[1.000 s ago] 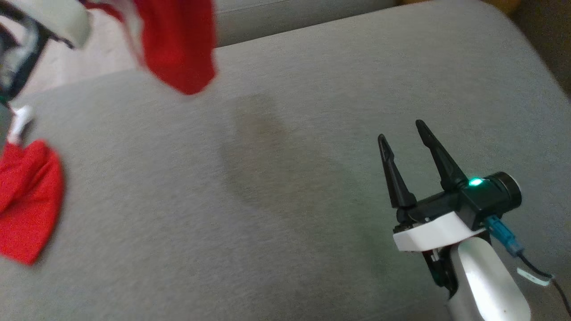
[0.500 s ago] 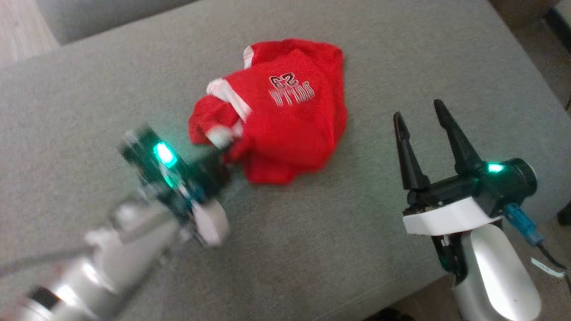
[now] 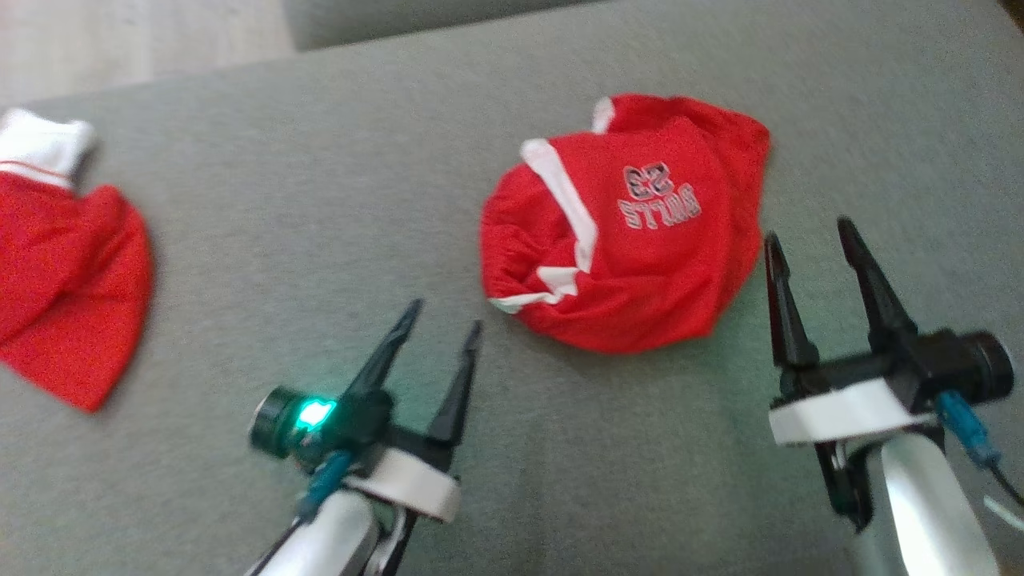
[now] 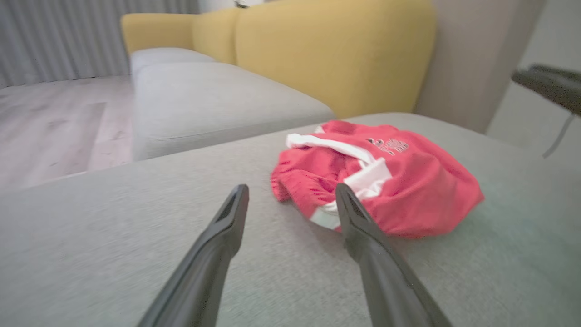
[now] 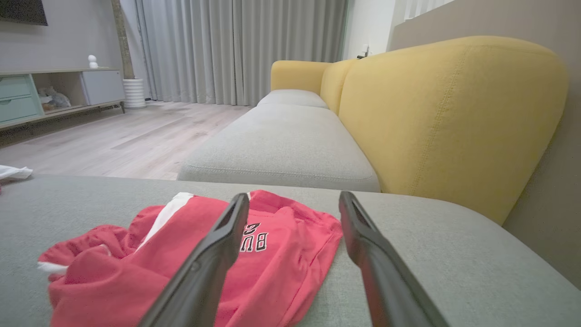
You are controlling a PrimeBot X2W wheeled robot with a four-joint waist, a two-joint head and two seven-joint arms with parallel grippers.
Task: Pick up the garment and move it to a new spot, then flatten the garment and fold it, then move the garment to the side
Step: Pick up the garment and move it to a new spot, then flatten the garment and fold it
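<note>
Grabbing the crumpled garment [image 3: 632, 240] should be easy: soft, light, floppy. Pinch its near-left white trim [image 3: 558, 282]; your left tool [image 3: 446, 314] and right tool [image 3: 808, 230] gape wide, empty.

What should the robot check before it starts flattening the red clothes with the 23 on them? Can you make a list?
1. Left gripper open, holding nothing: ok.
2. Right gripper open, holding nothing: ok.
3. Red garment lying free on the grey cushion: ok.
4. Garment flat: not ok, it is bunched in a heap.
5. Other red cloth apart from it: ok, off to the left.
6. Where the garment's corners are: cannot tell, they are tucked into the folds.
</note>
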